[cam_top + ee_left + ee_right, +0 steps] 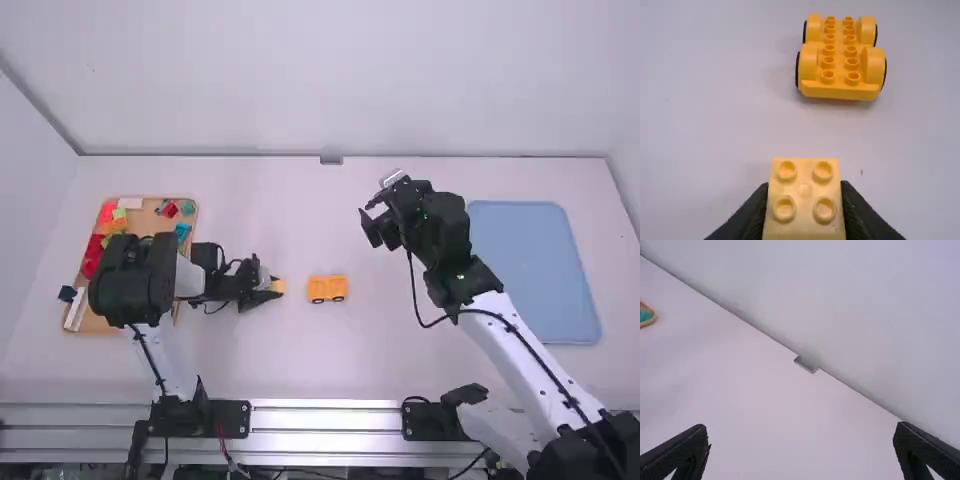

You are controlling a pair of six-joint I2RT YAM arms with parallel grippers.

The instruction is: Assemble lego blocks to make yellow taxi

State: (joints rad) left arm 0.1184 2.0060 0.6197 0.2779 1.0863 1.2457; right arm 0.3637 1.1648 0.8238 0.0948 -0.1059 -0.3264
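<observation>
In the high view my left gripper [268, 290] is over the table left of the yellow wheeled base [327, 289], a short gap between them. A light yellow block [278, 286] sits at its tips. The left wrist view has the left gripper [804, 205] shut on that light yellow block [805, 189], studs showing, and the wheeled base [840, 60] farther off with its studs bare. My right gripper [372, 228] is held above the table, right of and beyond the base; in the right wrist view the right gripper [801, 444] is open with nothing between its fingers.
A wooden tray [188, 199] with several coloured blocks lies at the left, partly under the left arm. A blue tray [535, 270] lies at the right, beside the right arm. A small grey piece [331, 160] is at the table's far edge.
</observation>
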